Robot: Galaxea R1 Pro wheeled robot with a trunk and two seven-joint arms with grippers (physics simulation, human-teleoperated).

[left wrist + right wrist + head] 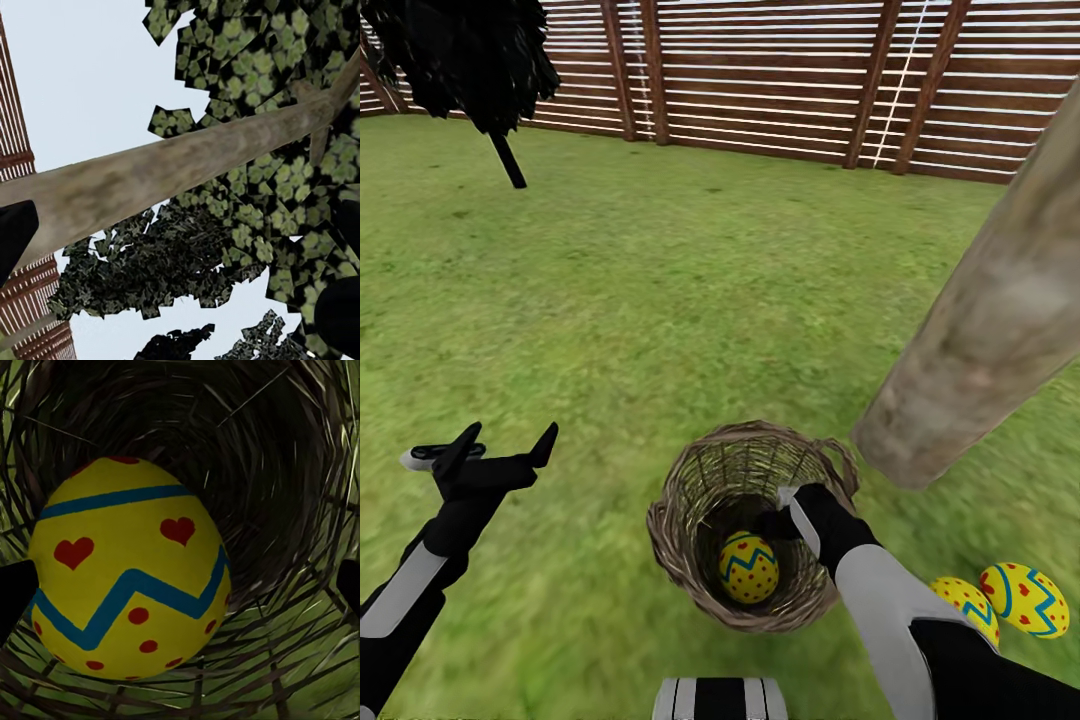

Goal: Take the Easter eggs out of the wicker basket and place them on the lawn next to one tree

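Note:
The wicker basket (pixel 670 540) stands on the lawn (pixel 660 290) just left of the tree's pale trunk (pixel 990 320). One yellow Easter egg (pixel 748 567) with a blue zigzag lies inside it. My right gripper (pixel 765 525) reaches down into the basket. In the right wrist view it is open, its fingers (pixel 13 596) wide apart, with the egg (pixel 127 570) close in front against the woven wall (pixel 285 472). Two more eggs (pixel 1025 598) (pixel 965 605) lie on the grass near the trunk's foot. My left gripper (pixel 505 440) hangs open at the left, facing up at the trunk (pixel 165 176) and crown.
A narrow black-leaved tree (pixel 470 60) stands at the far left. A slatted wooden fence (pixel 790 80) closes the back of the garden. My base (pixel 720 698) shows at the near edge, right behind the basket. Open grass stretches ahead and to the left.

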